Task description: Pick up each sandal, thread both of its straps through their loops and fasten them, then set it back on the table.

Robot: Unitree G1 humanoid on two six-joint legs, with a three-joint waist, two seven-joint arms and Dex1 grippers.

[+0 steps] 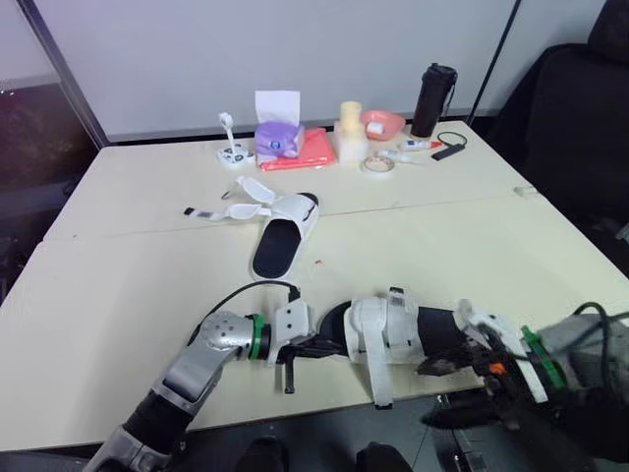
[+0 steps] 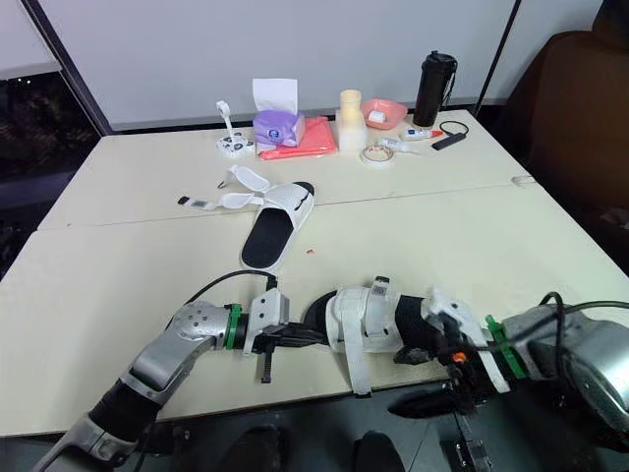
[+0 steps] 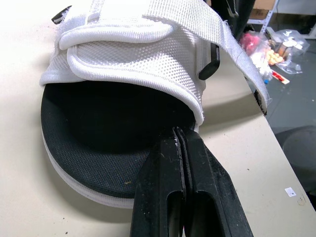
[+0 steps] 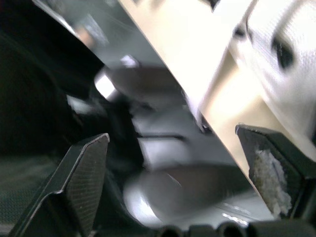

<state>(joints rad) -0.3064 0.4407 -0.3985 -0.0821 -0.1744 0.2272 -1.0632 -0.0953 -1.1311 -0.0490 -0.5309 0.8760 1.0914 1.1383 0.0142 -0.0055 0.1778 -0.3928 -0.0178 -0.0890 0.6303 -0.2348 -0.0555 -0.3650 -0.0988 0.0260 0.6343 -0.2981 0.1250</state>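
Note:
One white sandal with a black insole (image 1: 385, 332) lies by the table's front edge, its straps folded over the upper and one strap end hanging past the edge. My left gripper (image 1: 316, 346) is shut, its tips resting on the insole (image 3: 98, 123) at the sandal's open end, nothing seen between the fingers (image 3: 168, 168). My right gripper (image 1: 444, 365) is at the sandal's other end, open, with the white upper (image 4: 289, 49) beside one finger (image 4: 269, 160). A second sandal (image 1: 283, 234) lies mid-table with its straps (image 1: 241, 195) loose and spread.
At the table's back stand a purple tissue box (image 1: 278, 138), a red cloth (image 1: 313, 150), a cream cylinder (image 1: 351, 128), a pink bowl (image 1: 383, 122), a tape roll (image 1: 377, 164) and a black bottle (image 1: 433, 98). A dark chair (image 1: 575, 118) stands on the right.

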